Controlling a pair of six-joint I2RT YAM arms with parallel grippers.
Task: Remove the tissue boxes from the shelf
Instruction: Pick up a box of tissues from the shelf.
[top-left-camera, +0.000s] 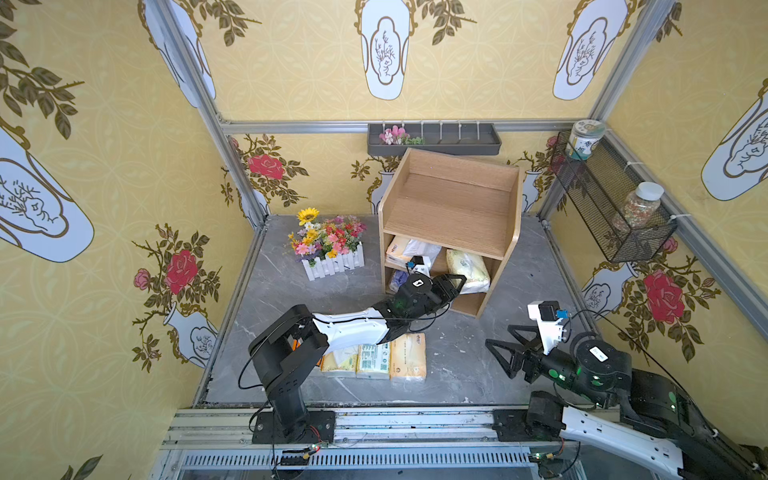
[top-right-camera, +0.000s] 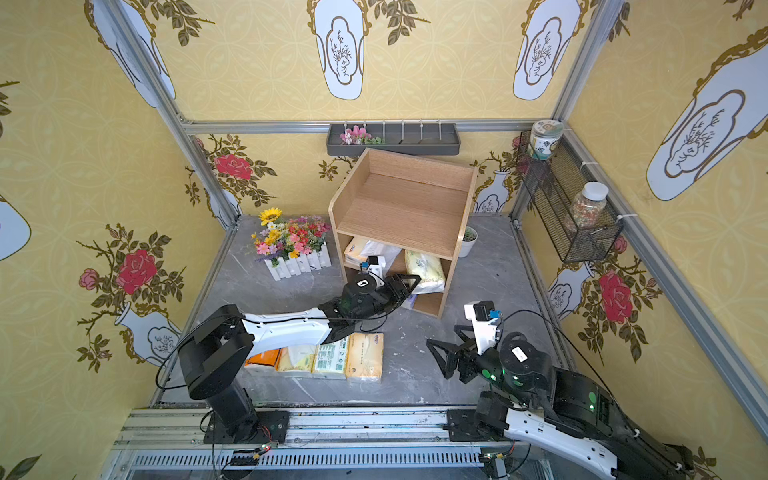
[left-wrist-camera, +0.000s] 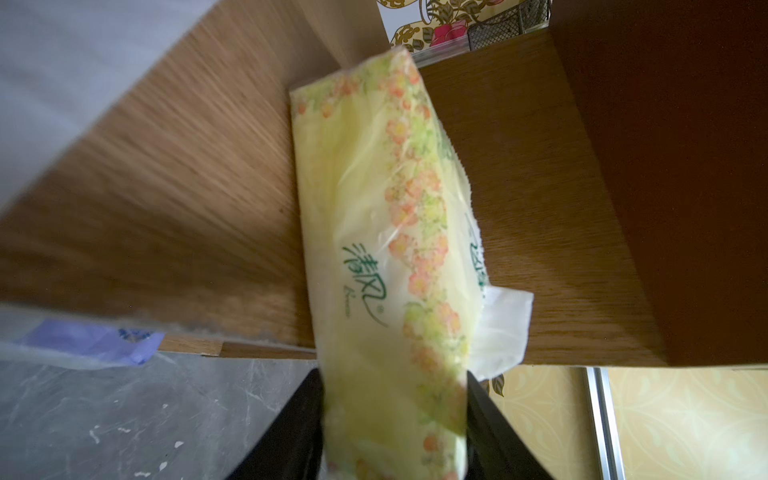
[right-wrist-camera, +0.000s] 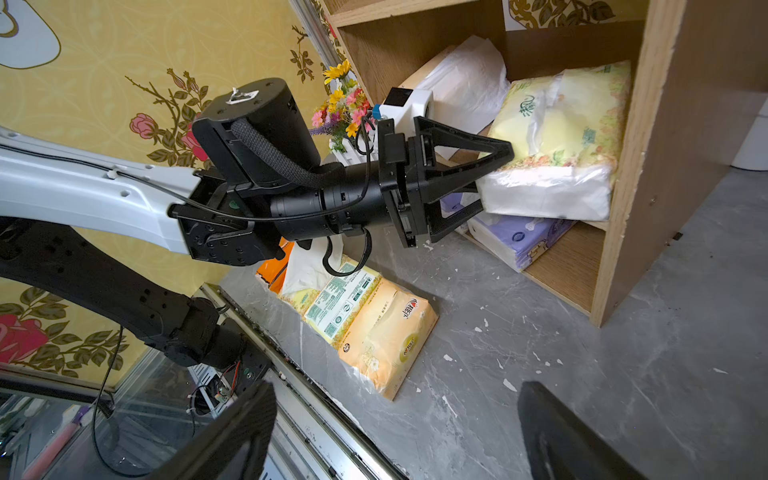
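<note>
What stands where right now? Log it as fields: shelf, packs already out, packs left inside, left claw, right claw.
shelf: wooden shelf, top tier bare
removed: four packs in a row on the table
middle tier: yellow pack, cream pack
bottom tier: purple pack, count unclear
left arm: left claw closing on yellow pack's near end
right arm: right claw open, empty, above table beside shelf
</note>
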